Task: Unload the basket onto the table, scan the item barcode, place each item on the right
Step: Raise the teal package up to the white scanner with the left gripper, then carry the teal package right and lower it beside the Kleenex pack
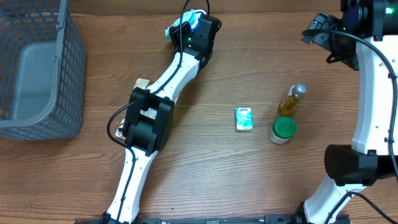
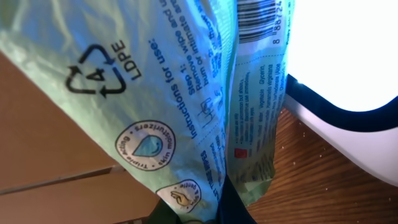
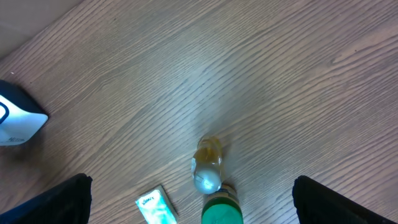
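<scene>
Up at the far middle of the table, the left gripper (image 1: 194, 32) is clenched on the green wipes packet (image 2: 186, 93), pinching one end and holding it right beside the scanner (image 2: 348, 62). The barcode (image 2: 264, 15) sits at the packet's other end, next to the glowing window but apparently not square to it. Best play: roll the wrist so the stripes face the light, keep the film flat, hold steady. The right gripper (image 1: 320, 34) hangs at the far right, spread wide and empty.
</scene>
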Robot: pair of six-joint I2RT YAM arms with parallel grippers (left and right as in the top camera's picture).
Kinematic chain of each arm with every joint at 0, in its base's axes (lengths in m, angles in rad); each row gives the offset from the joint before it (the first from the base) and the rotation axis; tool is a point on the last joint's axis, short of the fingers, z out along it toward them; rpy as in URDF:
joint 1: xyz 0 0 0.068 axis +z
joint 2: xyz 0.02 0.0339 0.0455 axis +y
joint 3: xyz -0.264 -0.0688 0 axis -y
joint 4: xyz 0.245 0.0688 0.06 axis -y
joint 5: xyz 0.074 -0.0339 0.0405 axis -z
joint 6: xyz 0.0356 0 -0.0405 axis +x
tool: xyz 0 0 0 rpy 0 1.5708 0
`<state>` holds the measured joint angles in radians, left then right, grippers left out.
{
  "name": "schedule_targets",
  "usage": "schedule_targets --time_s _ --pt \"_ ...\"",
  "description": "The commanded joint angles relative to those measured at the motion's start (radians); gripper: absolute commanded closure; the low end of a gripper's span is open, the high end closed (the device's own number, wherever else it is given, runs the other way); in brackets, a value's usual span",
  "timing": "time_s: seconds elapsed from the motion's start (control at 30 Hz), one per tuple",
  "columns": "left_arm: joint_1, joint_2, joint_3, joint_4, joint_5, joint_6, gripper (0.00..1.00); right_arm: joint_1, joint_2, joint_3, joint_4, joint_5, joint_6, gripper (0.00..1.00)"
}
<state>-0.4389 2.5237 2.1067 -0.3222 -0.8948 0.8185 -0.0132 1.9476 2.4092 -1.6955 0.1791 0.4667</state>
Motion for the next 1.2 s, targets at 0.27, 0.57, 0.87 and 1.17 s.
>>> schedule_targets --time_s 0.27,0.57,0.87,1.17 --pt "-0.011 0.01 0.018 0.059 0.032 0.087 0.96 -0.005 -0.018 0.013 0.003 -0.005 -0.003 0.0" --pt "-0.011 -0.208 0.02 -0.105 0.138 -0.089 0.96 -0.005 -0.018 0.013 0.003 -0.005 -0.003 0.0" --pt "-0.013 -0.433 0.02 -0.655 0.596 -0.52 0.92 -0.005 -0.018 0.013 0.003 -0.005 -0.003 0.0" --pt "-0.014 -0.413 0.008 -0.99 0.935 -0.897 0.95 -0.005 -0.018 0.013 0.003 -0.005 -0.003 0.0"
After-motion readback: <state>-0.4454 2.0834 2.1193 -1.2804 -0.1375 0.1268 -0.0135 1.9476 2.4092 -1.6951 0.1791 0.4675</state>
